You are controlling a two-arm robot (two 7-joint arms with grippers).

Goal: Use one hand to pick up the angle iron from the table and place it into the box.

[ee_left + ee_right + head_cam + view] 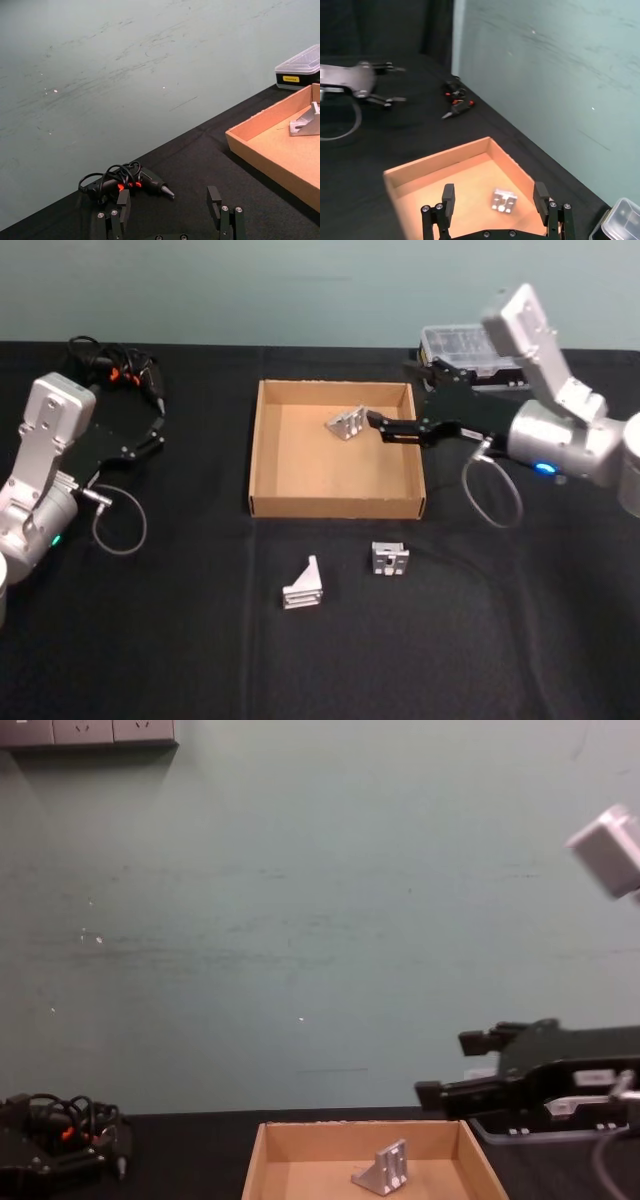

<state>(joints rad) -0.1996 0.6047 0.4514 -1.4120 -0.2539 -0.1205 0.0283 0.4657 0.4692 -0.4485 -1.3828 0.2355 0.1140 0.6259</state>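
Counter (pixel 200 640) is flat black, and on its left side your left tool (pixel 150 435) sits idle, arm bent, fingers (pixel 120 212) spread apart with nothing between them. Just behind it, near the back edge, there's a black handheld thing with a tangled cord (pixel 115 365) (some orange bits on it, can't tell you more than that).

Moving to the middle, the box (pixel 335 507) sits flat on the counter, open top, low tan walls. The angle iron (pixel 347 423) is inside it, on the floor toward the back wall and a bit right of centre. From the chest camera you can see it resting on the box floor with one ribbed face turned up and toward the front.

In front of the box, out on the bare counter, a loose bracket (pixel 303 585) stands on the left and a small square metal block (pixel 390 559) sits just right of it, the two apart from each other.

Right side: your right tool (pixel 392 395) reaches in over the box's back right corner, fingers wide apart, gripping nothing. In the head view one fingertip (pixel 375 420) is right beside the angle iron (touching or not, can't tell). Its wrist camera looks down on the iron between the two spread fingers. Behind the arm, a black case with a clear lid (pixel 465 345) sits at the counter's back edge.
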